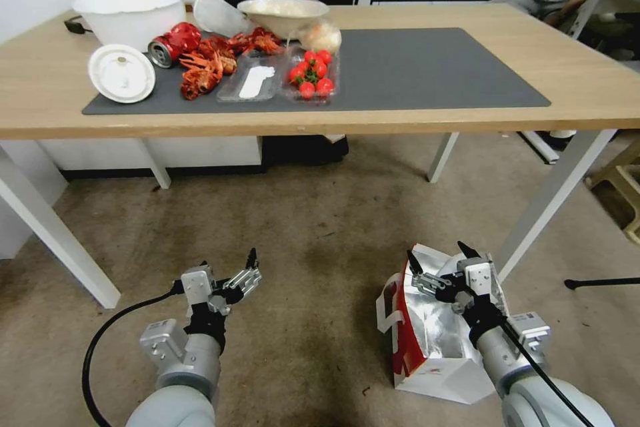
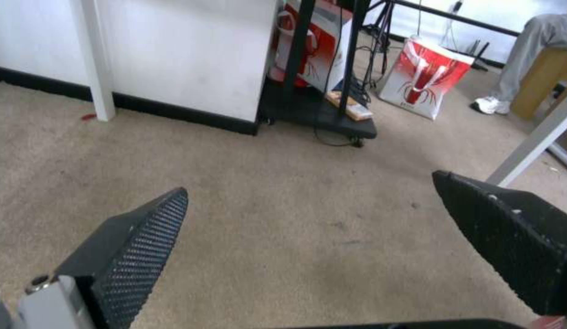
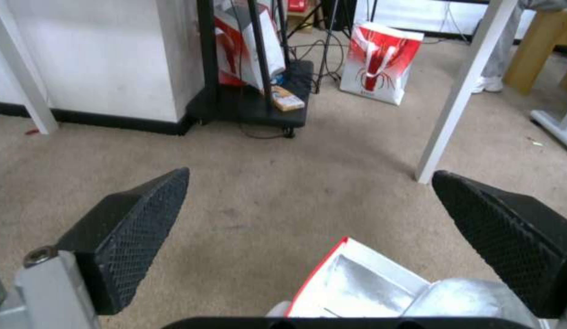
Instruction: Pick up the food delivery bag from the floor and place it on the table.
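The food delivery bag [image 1: 427,337] stands open on the floor [image 1: 320,247] at the right, white with a red side panel, silver foil lining and a white handle. My right gripper [image 1: 437,253] hovers open just above the bag's mouth, touching nothing. In the right wrist view the bag's foil-lined opening [image 3: 356,288] lies below the spread fingers [image 3: 143,219], with the right gripper [image 3: 312,173] empty. My left gripper [image 1: 227,265] hangs open over bare carpet to the left; the left gripper [image 2: 310,183] holds nothing. The table [image 1: 587,73] with its dark grey mat [image 1: 433,73] stands ahead.
The mat's left half holds a white bucket [image 1: 133,13], lid, can, crayfish [image 1: 207,67], tomatoes [image 1: 313,73] and a bowl. A white table leg [image 1: 553,200] slants close to the bag. Beyond the table are a black cart [image 3: 253,105] and another red-white bag [image 3: 381,59].
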Robot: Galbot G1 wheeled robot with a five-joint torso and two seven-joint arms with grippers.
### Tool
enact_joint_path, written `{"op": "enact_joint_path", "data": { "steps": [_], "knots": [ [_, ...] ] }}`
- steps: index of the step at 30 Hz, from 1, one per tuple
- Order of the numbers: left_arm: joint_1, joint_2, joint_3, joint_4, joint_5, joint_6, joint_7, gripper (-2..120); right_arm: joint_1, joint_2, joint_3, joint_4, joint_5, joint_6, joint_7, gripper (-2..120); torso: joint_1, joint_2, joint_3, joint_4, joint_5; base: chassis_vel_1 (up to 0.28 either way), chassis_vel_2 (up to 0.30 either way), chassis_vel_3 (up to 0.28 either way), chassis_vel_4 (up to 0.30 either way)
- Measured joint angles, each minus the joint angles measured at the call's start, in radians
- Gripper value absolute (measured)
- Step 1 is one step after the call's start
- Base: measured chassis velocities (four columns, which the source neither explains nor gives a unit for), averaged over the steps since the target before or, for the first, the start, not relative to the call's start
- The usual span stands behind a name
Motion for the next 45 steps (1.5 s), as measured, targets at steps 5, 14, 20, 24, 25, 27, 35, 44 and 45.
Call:
{"op": "enact_joint_path", "data": {
  "steps": [5, 14, 20, 24, 25, 27, 35, 44, 45],
  "knots": [
    [0.003, 0.001, 0.000, 0.000, 0.000, 0.000, 0.000, 100, -0.007, -0.001, 0.001, -0.002, 0.000, 0.000, -0.001, 100, -0.003, -0.015, -0.012, 0.0000, 0.0000, 0.000, 0.000, 0.000, 0.000],
    [0.000, 0.002, -0.001, 0.009, -0.001, 0.000, 0.000, 100, -0.002, 0.001, -0.001, -0.017, -0.001, 0.001, 0.001, 100, -0.012, -0.063, -0.050, 0.0000, 0.0001, 0.000, 0.000, 0.000, 0.000],
    [-0.004, 0.002, -0.002, 0.014, -0.002, -0.001, -0.001, 100, 0.002, 0.001, -0.002, -0.025, -0.001, 0.001, 0.001, 100, -0.015, -0.083, -0.068, 0.0000, 0.0000, 0.000, 0.000, 0.000, 0.000],
    [-0.006, 0.002, -0.002, 0.018, -0.003, -0.001, -0.001, 100, 0.005, 0.003, -0.002, -0.029, -0.001, 0.001, 0.001, 100, -0.017, -0.098, -0.082, 0.0000, 0.0000, 0.000, 0.000, 0.000, 0.000],
    [-0.006, 0.003, -0.002, 0.019, -0.004, -0.001, -0.001, 100, 0.006, 0.003, -0.002, -0.031, -0.001, 0.001, 0.002, 100, -0.017, -0.104, -0.087, 0.0000, 0.0000, 0.000, 0.000, 0.000, 0.000],
    [-0.006, 0.003, -0.002, 0.019, -0.004, -0.001, -0.001, 100, 0.006, 0.003, -0.002, -0.033, -0.001, 0.000, 0.002, 100, -0.017, -0.108, -0.091, 0.0000, 0.0001, 0.000, 0.000, 0.000, 0.000],
    [-0.010, 0.004, -0.002, 0.021, -0.012, -0.001, -0.002, 100, 0.005, 0.005, -0.001, -0.035, -0.003, 0.000, 0.002, 100, -0.019, -0.141, -0.121, 0.0000, 0.0000, 0.000, 0.000, 0.000, 0.000],
    [-0.010, 0.004, -0.002, 0.023, -0.016, -0.001, -0.005, 100, -0.001, 0.006, 0.001, -0.033, -0.005, 0.001, 0.001, 100, -0.023, -0.170, -0.137, 0.0000, 0.0001, 0.000, 0.000, 0.000, 0.000],
    [-0.009, 0.003, -0.001, 0.023, -0.016, -0.002, -0.005, 100, -0.003, 0.006, 0.001, -0.031, -0.005, 0.002, 0.001, 100, -0.024, -0.171, -0.137, 0.0000, 0.0000, 0.000, 0.000, 0.000, 0.000]
  ]
}}
